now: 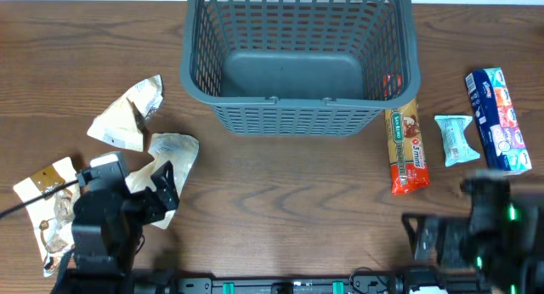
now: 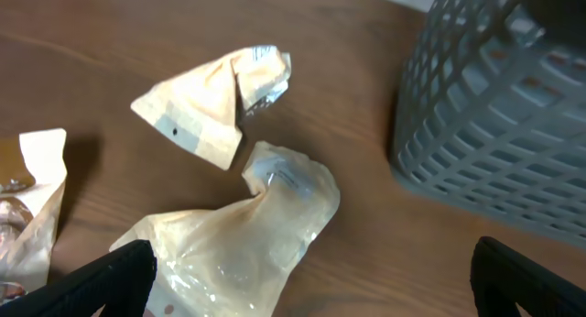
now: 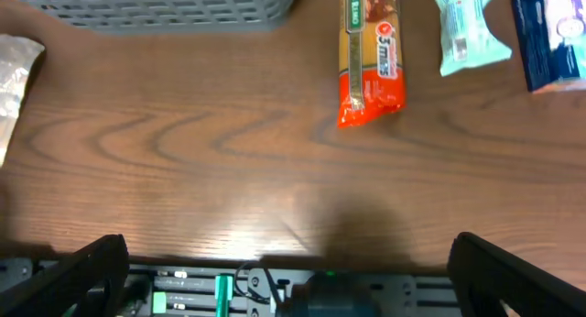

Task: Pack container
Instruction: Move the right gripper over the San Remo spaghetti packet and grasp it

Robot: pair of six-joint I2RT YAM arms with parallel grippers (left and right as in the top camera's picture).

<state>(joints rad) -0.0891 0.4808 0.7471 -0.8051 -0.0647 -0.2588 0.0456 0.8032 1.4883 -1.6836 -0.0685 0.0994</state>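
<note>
The grey-blue slotted basket [image 1: 297, 65] stands at the back middle of the table; its floor shows nothing in it. It also shows in the left wrist view [image 2: 494, 106] and the right wrist view [image 3: 165, 5]. Three tan snack packets lie at the left: one [image 1: 127, 115], one [image 1: 174, 154] and one [image 1: 51, 205]. At the right lie an orange-red packet [image 1: 406, 148], a pale green packet [image 1: 455, 139] and a blue packet [image 1: 500, 120]. My left gripper [image 2: 311, 285] is open over the middle tan packet [image 2: 247, 230]. My right gripper [image 3: 288, 276] is open and empty at the table's front edge.
The table's front edge with a black rail and green parts [image 3: 220, 289] lies under the right gripper. The orange-red packet [image 3: 371, 56], pale green packet [image 3: 467, 28] and blue packet [image 3: 554, 33] lie beyond it.
</note>
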